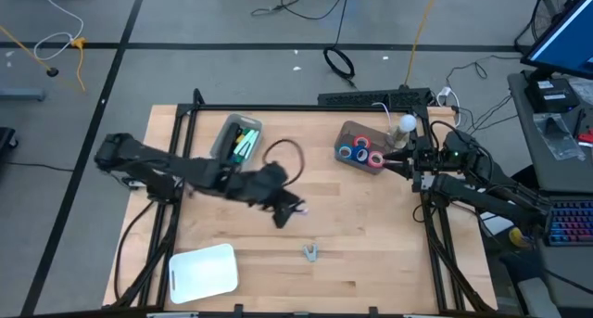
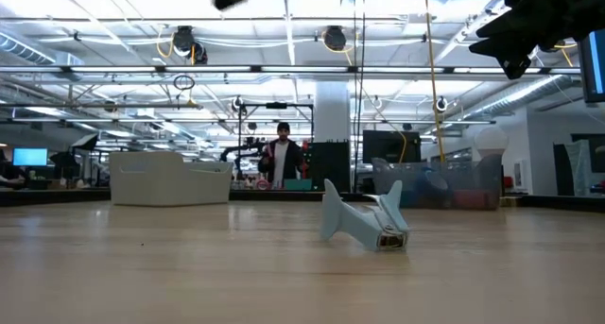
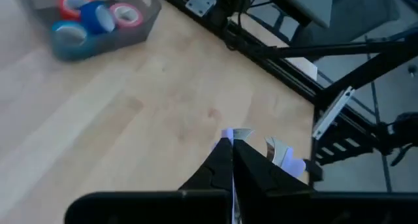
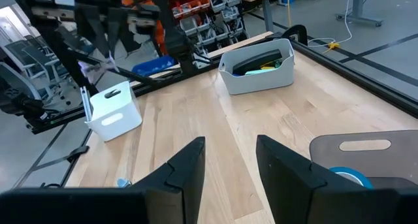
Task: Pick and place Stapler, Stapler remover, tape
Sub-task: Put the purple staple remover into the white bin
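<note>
My left gripper (image 1: pixel 295 209) hangs over the middle of the table, shut on a pale lilac stapler remover (image 4: pixel 90 65). A second pale stapler remover (image 1: pixel 310 253) rests on the table nearer the near edge, and also shows in the low view (image 2: pixel 364 222). Red and blue tape rolls (image 1: pixel 361 154) sit in a dark bin (image 1: pixel 345 133) at the far right. Green and dark items (image 1: pixel 243 144) lie in a grey bin (image 1: pixel 225 133). My right gripper (image 4: pixel 228 162) is open and hovers beside the tape bin (image 4: pixel 356 145), touching nothing. My left gripper (image 3: pixel 232 144) pinches the stapler remover between its two fingertips; only a pale tip of it (image 3: pixel 239 133) shows past them. The fingers slant down toward the table's right side. The remover is lifted clear of the table.
A white bin (image 1: pixel 204 272) stands at the near left corner. A black frame rail (image 1: pixel 431 216) runs along the right edge, with cables and a pale bulb (image 1: pixel 407 123) behind the tape bin. Bare wood lies between the bins. A person stands far off in the room (image 2: pixel 282 159).
</note>
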